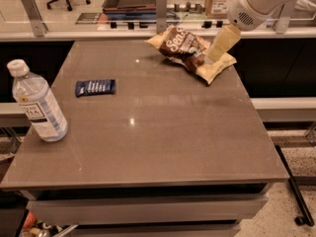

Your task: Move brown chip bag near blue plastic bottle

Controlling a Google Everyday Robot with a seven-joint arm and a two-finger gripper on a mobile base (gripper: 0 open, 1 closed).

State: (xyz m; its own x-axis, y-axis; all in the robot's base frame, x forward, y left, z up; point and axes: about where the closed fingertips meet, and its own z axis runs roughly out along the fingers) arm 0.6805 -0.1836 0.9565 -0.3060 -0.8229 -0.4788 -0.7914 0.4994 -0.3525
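At the tabletop's [163,147] far right corner, the fingers [220,43] hang over the brown chip bag's [190,52] right end; whether they are spread or touching it cannot be told. Well to their left, by the left edge, stands the blue plastic bottle [38,105]. Between lies open tabletop, save a dark-blue wrapper [95,87].

Gripper [212,58] low over right end of brown chip bag [183,47], far-right of table [168,142], blue plastic bottle [38,105] upright near-left, well apart, dark-blue bar wrapper [95,87] lying flat behind bottle
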